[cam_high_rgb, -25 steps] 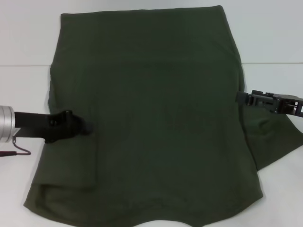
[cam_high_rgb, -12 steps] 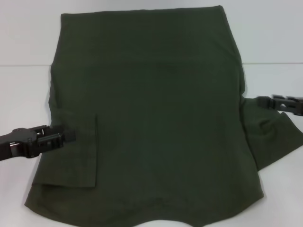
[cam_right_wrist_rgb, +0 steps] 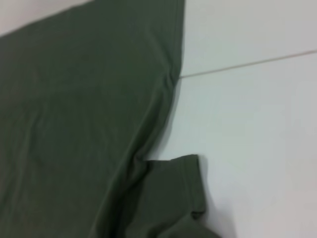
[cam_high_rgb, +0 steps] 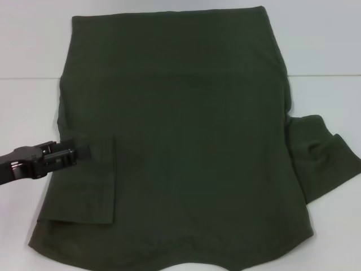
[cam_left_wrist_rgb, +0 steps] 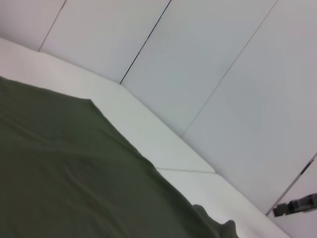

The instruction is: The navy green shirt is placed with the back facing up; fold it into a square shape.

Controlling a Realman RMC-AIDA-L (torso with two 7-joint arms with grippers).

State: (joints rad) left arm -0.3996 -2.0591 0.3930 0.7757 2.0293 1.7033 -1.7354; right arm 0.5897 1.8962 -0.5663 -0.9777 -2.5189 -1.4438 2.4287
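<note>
While the shirt (cam_high_rgb: 180, 141) is spread back-up across the bench (cam_high_rgb: 327, 51), its left sleeve folded inward, the left gripper (cam_high_rgb: 76, 153) is seen at that sleeve's edge, its jaws opening.

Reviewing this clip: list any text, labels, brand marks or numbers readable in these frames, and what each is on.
None readable in any view.
The navy green shirt lies on the white table with a plain side up: no lettering, tag or logo shows.
The left claw at the shirt's left edge carries no legible marking; the right claw is out of the head view.
</note>
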